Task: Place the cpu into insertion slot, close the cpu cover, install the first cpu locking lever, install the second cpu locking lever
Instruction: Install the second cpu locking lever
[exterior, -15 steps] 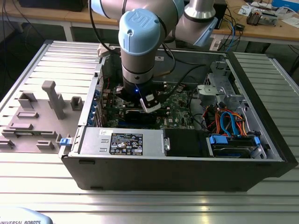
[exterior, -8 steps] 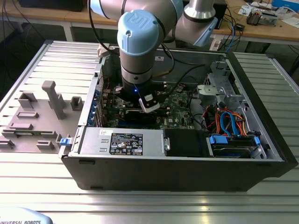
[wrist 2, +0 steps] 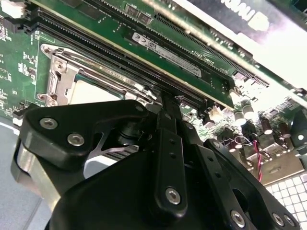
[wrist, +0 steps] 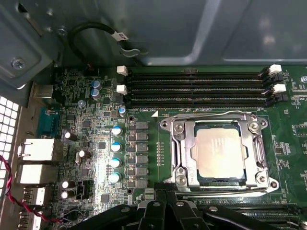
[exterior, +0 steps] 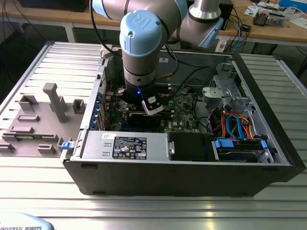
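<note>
Where exterior view hides it — cpu [wrist: 218,152] seated under cpu cover [wrist: 184,143].

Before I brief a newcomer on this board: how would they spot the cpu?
Find the green motherboard in the first wrist view, then the four long black memory slots. Beside them sits the cpu cover; the cpu is the dull silver square in its window, flat and only faintly marked unlike surrounding components.

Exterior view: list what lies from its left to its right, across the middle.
Grey plastic fixture blocks → blue latch tab → labelled power supply → robot arm's wrist over the green motherboard → orange and blue cables → the case's right wall.
</note>
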Available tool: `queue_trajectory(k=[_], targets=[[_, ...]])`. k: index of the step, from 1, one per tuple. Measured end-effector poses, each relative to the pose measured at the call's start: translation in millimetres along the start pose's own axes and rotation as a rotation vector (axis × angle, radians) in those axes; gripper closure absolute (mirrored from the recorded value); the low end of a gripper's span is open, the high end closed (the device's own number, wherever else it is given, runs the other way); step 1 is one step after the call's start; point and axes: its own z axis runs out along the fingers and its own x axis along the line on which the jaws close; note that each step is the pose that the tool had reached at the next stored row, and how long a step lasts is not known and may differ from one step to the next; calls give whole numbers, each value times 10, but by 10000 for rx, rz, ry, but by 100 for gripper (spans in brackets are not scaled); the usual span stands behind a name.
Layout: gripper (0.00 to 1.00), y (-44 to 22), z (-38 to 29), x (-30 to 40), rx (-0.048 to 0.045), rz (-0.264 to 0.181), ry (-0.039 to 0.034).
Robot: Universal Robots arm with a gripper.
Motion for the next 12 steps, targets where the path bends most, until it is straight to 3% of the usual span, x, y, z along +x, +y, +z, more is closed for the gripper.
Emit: queue_trajectory(k=[7, 12], targets=[[89, 11, 13, 2, -31, 0, -1], [89, 10, -21, 2, -32, 1, 1]])
